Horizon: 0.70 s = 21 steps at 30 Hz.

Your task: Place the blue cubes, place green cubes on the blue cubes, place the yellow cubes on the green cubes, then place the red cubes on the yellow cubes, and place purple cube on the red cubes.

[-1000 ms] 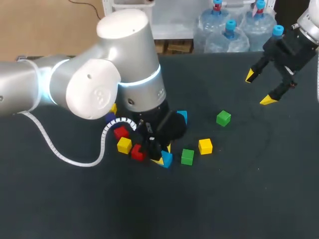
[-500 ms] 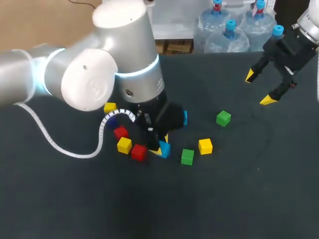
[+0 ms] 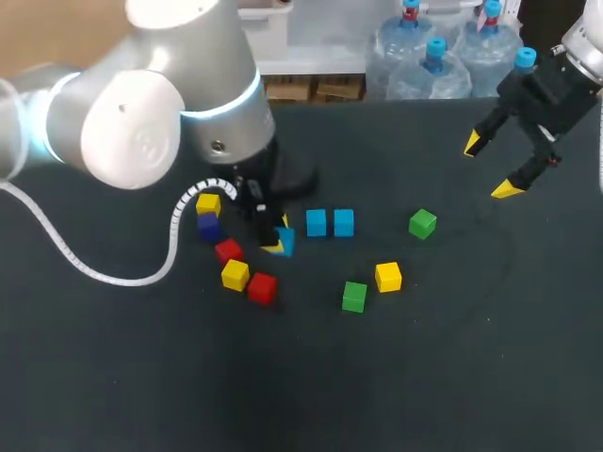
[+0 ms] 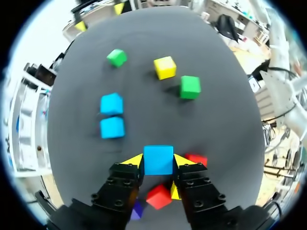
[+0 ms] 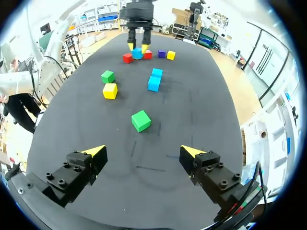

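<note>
Clamping blue cube (image 4: pixel 158 159), left gripper (image 3: pixel 279 241) near 2 adjacent blue cubes (image 4: pixel 112 104); right gripper (image 5: pixel 144 152) spread wide.

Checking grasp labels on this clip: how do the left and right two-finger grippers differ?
The left gripper is shut on a small blue cube; the right gripper is open and empty. The left gripper sits right by a red cube; the right gripper is well apart from all cubes. Both have yellow-tipped black fingers.

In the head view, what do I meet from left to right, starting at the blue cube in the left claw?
First the held blue cube in the left claw → left blue cube of the pair → right blue cube of the pair → near green cube → yellow cube → far green cube → right claw.
</note>
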{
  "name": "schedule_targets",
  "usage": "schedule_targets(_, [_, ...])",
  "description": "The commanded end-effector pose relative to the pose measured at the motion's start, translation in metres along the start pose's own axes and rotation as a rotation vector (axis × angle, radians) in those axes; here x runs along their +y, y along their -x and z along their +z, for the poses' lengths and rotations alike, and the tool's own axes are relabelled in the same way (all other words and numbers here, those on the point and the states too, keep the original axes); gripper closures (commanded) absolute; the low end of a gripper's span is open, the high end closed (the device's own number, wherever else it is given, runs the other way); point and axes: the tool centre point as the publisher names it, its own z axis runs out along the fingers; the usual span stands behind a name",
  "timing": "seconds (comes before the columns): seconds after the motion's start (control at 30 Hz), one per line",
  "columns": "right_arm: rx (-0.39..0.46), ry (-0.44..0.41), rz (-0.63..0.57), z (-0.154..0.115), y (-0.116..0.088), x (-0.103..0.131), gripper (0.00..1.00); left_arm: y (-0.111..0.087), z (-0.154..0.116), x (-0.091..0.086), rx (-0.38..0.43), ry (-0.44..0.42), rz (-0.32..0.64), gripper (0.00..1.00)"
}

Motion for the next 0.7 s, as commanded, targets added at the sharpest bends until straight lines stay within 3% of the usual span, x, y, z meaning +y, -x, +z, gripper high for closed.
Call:
schedule_targets(0.03, [-0.001,0.000,-0.001,0.000,0.000,0.000,0.00,-0.004,0.002,0.009,0.005,0.007,-0.039,1.00])
schedule_targets(0.3, [-0.001,0.000,-0.001,0.000,0.000,0.000,0.00,-0.008,0.006,0.028,0.028,0.045,-0.169,1.00])
schedule_targets(0.7, [-0.001,0.000,-0.001,0.000,0.000,0.000,0.00,0.001,0.018,0.040,0.028,0.036,-0.164,1.00])
